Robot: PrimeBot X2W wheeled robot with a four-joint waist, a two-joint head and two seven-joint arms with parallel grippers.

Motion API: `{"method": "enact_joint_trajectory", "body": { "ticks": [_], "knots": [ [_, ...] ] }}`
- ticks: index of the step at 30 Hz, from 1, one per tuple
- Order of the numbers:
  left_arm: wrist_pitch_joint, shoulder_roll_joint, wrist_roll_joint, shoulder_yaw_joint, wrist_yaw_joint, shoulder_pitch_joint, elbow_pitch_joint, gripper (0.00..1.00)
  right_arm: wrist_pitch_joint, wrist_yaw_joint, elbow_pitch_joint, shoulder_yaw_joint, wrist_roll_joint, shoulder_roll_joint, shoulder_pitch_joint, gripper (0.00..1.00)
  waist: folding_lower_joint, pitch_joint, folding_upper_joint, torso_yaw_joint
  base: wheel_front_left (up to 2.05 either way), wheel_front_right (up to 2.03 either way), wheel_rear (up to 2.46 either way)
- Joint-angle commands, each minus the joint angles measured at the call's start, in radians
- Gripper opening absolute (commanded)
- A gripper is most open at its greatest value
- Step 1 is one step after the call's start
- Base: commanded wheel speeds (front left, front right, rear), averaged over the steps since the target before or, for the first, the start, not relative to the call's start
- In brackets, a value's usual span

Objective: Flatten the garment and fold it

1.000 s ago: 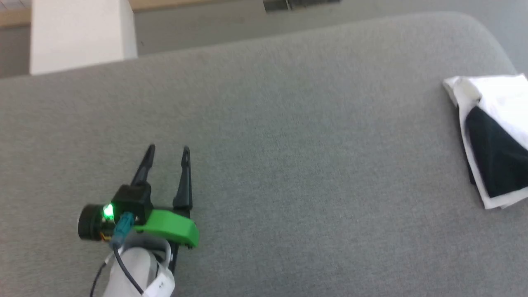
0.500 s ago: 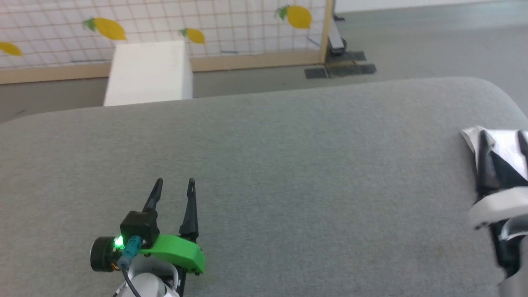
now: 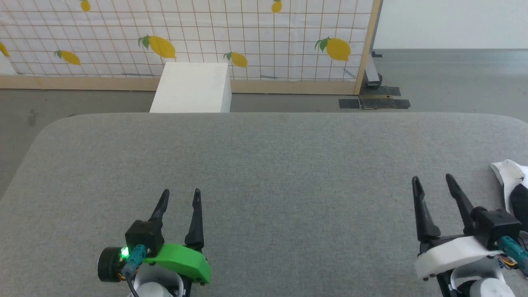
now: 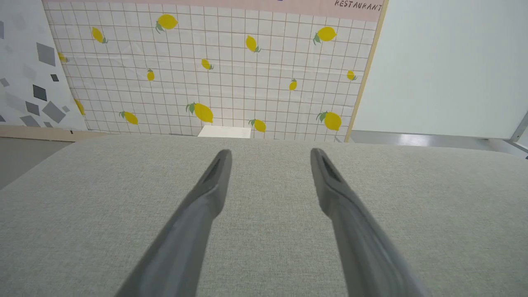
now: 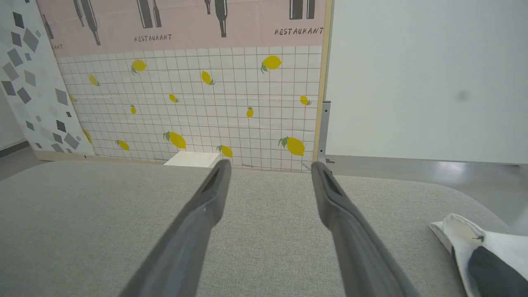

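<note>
Garment [image 3: 506, 175] white and black, table [image 3: 264, 165] grey, screen [image 3: 206, 33] gridded with yellow lemons.

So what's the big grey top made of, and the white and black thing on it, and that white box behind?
The grey top looks like woven fabric, maybe padded: fine matte weave, rounded corners. The white and black thing seems to be soft cloth, perhaps cotton: it lies folded and creased. The white box is matte and flat-sided, maybe painted wood or board; I can't tell which.
</note>
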Motion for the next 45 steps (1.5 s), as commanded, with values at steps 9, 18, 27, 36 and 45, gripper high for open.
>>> {"method": "enact_joint_trajectory", "body": {
  "ticks": [9, 18, 27, 36, 45],
  "knots": [
    [-0.005, -0.008, -0.018, -0.001, 0.031, 0.031, 0.002, 1.0, -0.002, -0.002, -0.014, 0.021, 0.007, 0.008, 0.053, 1.0, 0.0001, -0.006, 0.0, 0.011, 0.0, 0.0, 0.0],
    [-0.005, -0.01, -0.035, 0.008, 0.043, 0.041, 0.0, 1.0, -0.001, -0.002, -0.008, 0.025, 0.026, 0.008, 0.061, 1.0, 0.0001, -0.01, 0.0, 0.007, 0.0, 0.0, 0.0],
    [0.009, -0.004, -0.025, 0.007, 0.035, 0.031, -0.006, 0.0, 0.004, 0.0, -0.009, 0.025, 0.012, 0.005, 0.048, 0.0, 0.0001, -0.008, 0.0, 0.006, 0.0, 0.0, 0.0],
    [0.027, -0.005, -0.01, 0.017, 0.032, 0.035, -0.022, 0.0, 0.013, 0.0, -0.013, 0.029, 0.005, 0.005, 0.045, 0.0, 0.0001, -0.006, 0.0, 0.004, 0.0, 0.0, 0.0],
    [0.045, -0.005, 0.005, 0.027, 0.028, 0.038, -0.039, 0.0, 0.023, 0.0, -0.016, 0.033, -0.002, 0.006, 0.042, 0.0, 0.0001, -0.003, 0.0, 0.003, 0.0, 0.0, 0.0]
  ]
}}
